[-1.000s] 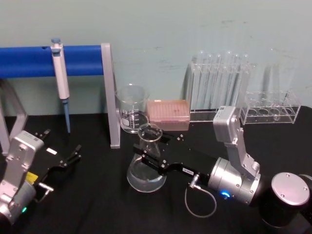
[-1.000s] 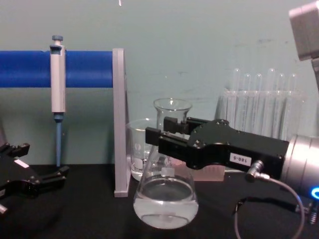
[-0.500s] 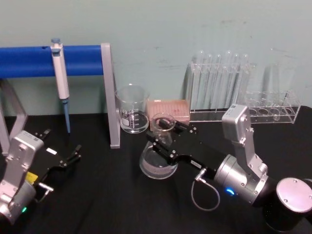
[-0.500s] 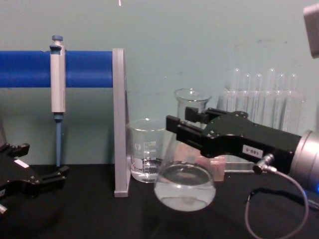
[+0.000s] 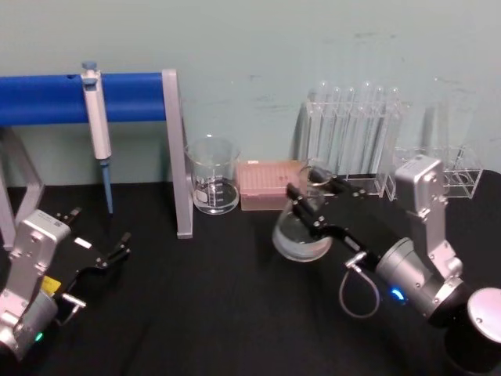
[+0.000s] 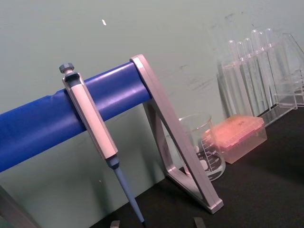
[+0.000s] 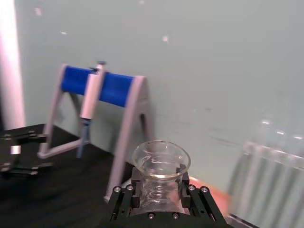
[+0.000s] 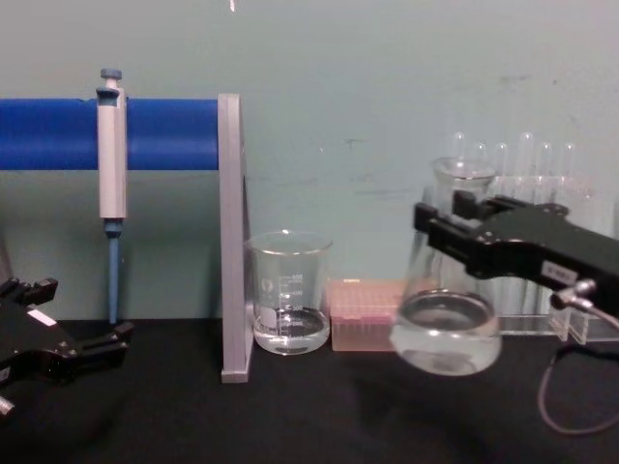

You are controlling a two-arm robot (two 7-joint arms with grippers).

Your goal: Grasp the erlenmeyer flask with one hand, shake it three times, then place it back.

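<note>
Glass catches the eye first: the flask (image 5: 301, 231) is up off the black table (image 5: 196, 313), held by the neck in the right gripper (image 5: 313, 192), whose jaws are clamped on it just under the flared rim. The chest view makes the lift plain. The flask's (image 8: 445, 329) wide base, with a little clear liquid in it, hangs above the tabletop in front of the tubes (image 8: 522, 184) and just right of the pink tip box (image 8: 366, 314). From the head view I cannot judge that height, but it does show the flask well to the right of the beaker (image 5: 211, 184). The right wrist view looks down on the rim of the flask (image 7: 160, 168), seated between the two black fingers (image 7: 124, 199). The left gripper (image 5: 100, 227) is held low above the table at the far left, jaws spread wide and holding nothing. Its wrist view looks past the pipette (image 6: 92, 121), hung on the blue bar (image 6: 38, 123), to the beaker (image 6: 204, 142).
</note>
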